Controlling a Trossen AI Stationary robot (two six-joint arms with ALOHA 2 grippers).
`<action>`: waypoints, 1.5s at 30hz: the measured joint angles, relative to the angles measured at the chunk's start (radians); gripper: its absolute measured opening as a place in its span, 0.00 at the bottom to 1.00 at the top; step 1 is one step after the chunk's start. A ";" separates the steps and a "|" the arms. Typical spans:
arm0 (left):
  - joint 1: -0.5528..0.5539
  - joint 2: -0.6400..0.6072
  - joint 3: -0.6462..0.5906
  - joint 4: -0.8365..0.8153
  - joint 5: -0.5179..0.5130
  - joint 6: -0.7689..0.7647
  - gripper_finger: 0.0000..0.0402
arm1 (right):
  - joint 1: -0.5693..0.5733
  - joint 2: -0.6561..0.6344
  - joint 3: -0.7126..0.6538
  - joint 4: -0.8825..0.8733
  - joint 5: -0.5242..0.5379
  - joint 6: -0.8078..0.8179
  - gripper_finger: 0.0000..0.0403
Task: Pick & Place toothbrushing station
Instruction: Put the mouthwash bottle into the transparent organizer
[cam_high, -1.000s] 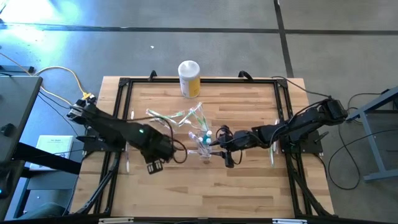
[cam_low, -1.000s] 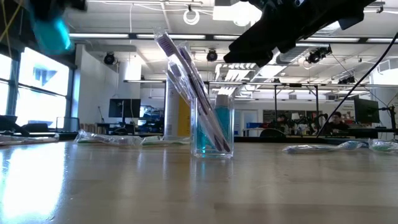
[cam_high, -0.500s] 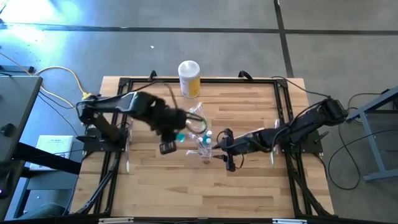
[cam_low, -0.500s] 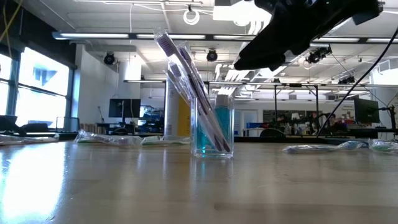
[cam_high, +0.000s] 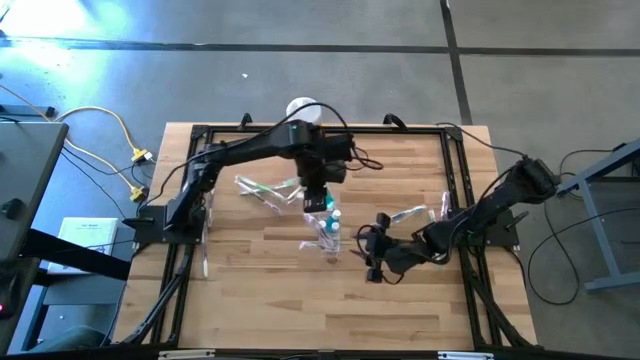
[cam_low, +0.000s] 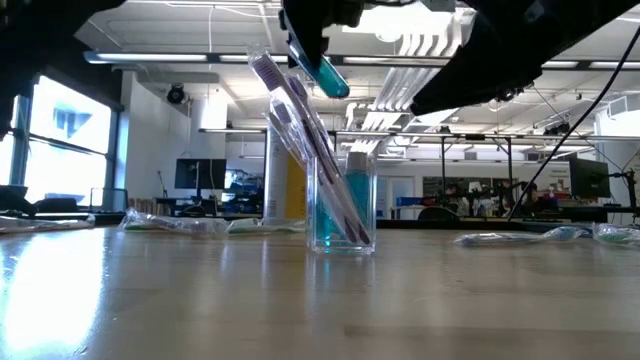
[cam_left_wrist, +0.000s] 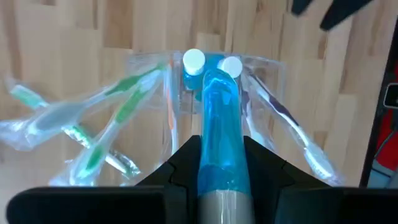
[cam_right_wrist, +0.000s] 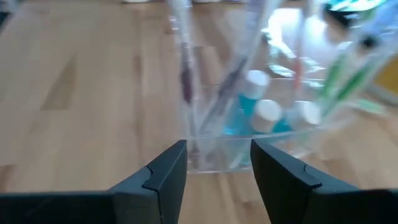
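The clear plastic cup (cam_high: 328, 236) stands upright on the wooden table; in the low view (cam_low: 345, 212) it holds blue tubes with white caps and several toothbrushes leaning out. My left gripper (cam_high: 318, 196) hangs above the cup's far side, shut on a translucent blue tube (cam_left_wrist: 221, 106). My right gripper (cam_high: 373, 260) is open and empty just right of the cup; in its wrist view (cam_right_wrist: 217, 152) the cup (cam_right_wrist: 249, 124) stands ahead of the fingers. Wrapped toothbrushes (cam_high: 268, 190) lie flat on the table left of the cup. My left gripper pinches the blue tube's rear half (cam_left_wrist: 221, 171) between its two fingers, which come from above and point down. The tube runs along the fingers, its free end (cam_left_wrist: 219, 81) toward the cup's mouth. It hangs tilted and clear above the cup (cam_low: 327, 72).
A yellow white-lidded canister (cam_high: 302, 105) stands at the far edge, partly behind my left arm. More wrapped toothbrushes (cam_high: 412, 214) lie right of the cup, near my right arm. A black frame (cam_high: 200, 150) runs round the tabletop.
My left gripper has swung from the table's near left up and toward the far right, carrying the blue tube until it hangs over the cup. My right gripper has barely moved and stays just right of the cup.
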 joint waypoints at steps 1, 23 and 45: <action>0.002 0.011 0.000 -0.002 0.004 0.010 0.20 | 0.011 -0.001 0.000 -0.015 0.049 0.014 0.42; -0.008 0.198 -0.012 -0.003 0.027 0.028 0.20 | 0.102 -0.043 0.000 -0.214 0.387 0.154 0.42; -0.021 0.251 -0.013 -0.001 0.022 0.005 0.20 | 0.102 -0.043 0.000 -0.214 0.384 0.154 0.42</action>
